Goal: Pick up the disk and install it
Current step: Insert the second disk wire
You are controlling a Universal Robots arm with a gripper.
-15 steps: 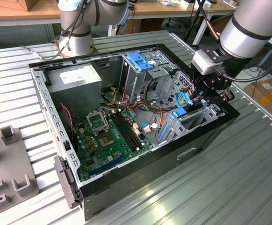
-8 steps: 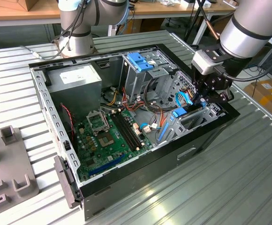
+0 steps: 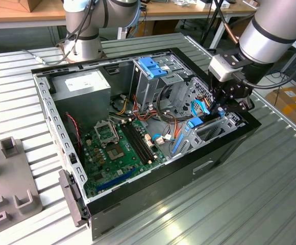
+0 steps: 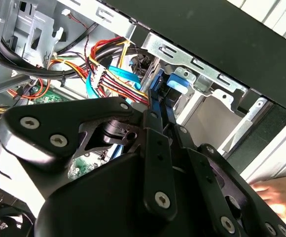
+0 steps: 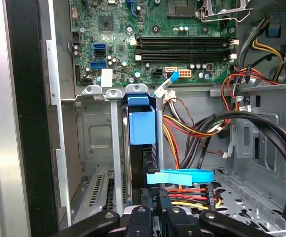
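The gripper (image 5: 155, 217) pinches the disk (image 5: 142, 126) edge-on inside the case's (image 3: 224, 148) drive bay; it looks stiff, dense and shock-sensitive, best held by its blue caddy, I judge.

Robotics lab or workshop: open computer case (image 3: 138, 127) on ribbed metal workbench (image 3: 250, 194), wooden desks (image 3: 15, 13) and cardboard boxes (image 3: 291, 104) beyond the claw.

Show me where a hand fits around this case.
Free: the ribbed table beside the case; the empty bay between the case's wall and the disk. Crowded: the cable bundle beside the disk, where the gripper sits.
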